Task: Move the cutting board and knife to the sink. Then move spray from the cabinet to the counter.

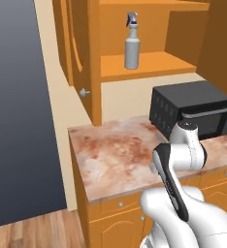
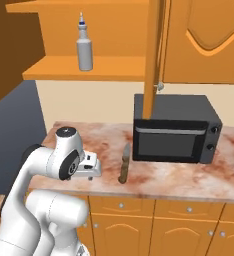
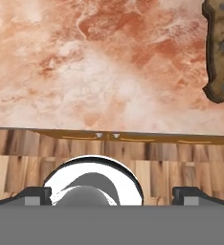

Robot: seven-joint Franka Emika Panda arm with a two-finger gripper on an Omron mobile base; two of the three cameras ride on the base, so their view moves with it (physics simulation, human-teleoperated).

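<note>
Marbled stone counter (image 3: 85, 62), seemingly matt

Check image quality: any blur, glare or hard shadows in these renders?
Left base view: flat, even light, no glare on the black microwave oven. Right base view: soft shadow under the orange wooden shelf; brown-handled knife looks slightly soft. Hand view: marbled stone counter texture is blurry close up.

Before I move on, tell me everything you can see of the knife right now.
The knife is a short kitchen knife with a grey blade and a mottled brown wooden handle. It lies flat on the marbled counter, just left of the black microwave's front corner, blade pointing toward the wall, handle toward the counter's front edge. Only the counter touches it; the open hand is off to its left, apart from it.
</note>
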